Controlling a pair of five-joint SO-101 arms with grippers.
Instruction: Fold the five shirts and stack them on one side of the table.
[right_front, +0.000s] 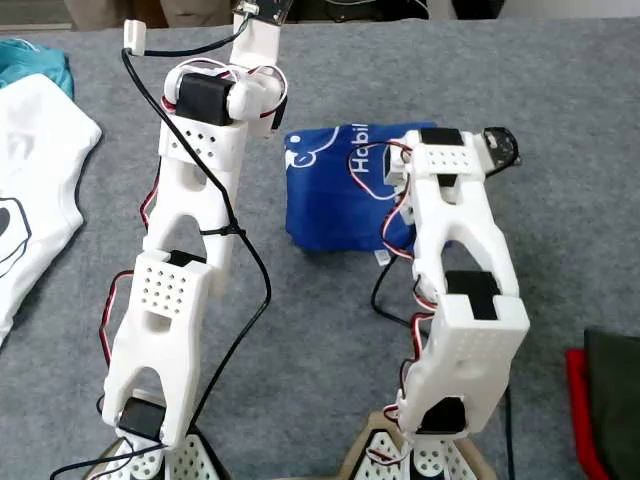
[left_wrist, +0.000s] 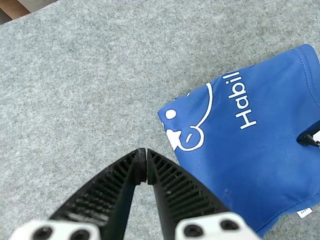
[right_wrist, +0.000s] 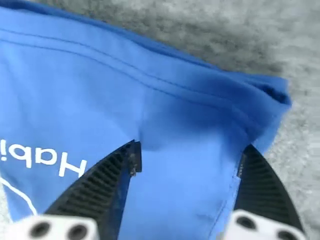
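Blue shirt (right_front: 330, 195) lies folded into a rough square in the middle of the grey bench (right_front: 560, 100); in the high view the right arm covers part of it. That view also takes in a white shirt (right_front: 35, 190) spread at the bench's left edge, a teal garment (right_front: 35, 60) just beyond it, and a dark garment (right_front: 615, 400) beside a red cloth (right_front: 575, 400) at the right edge. From the left wrist, the left tool (left_wrist: 145, 152) is pressed together on nothing, over bare bench just beside the shirt's printed corner. From the right wrist, the right tool (right_wrist: 187, 150) is spread wide, low over the blue fabric near a folded edge with stitched seams.
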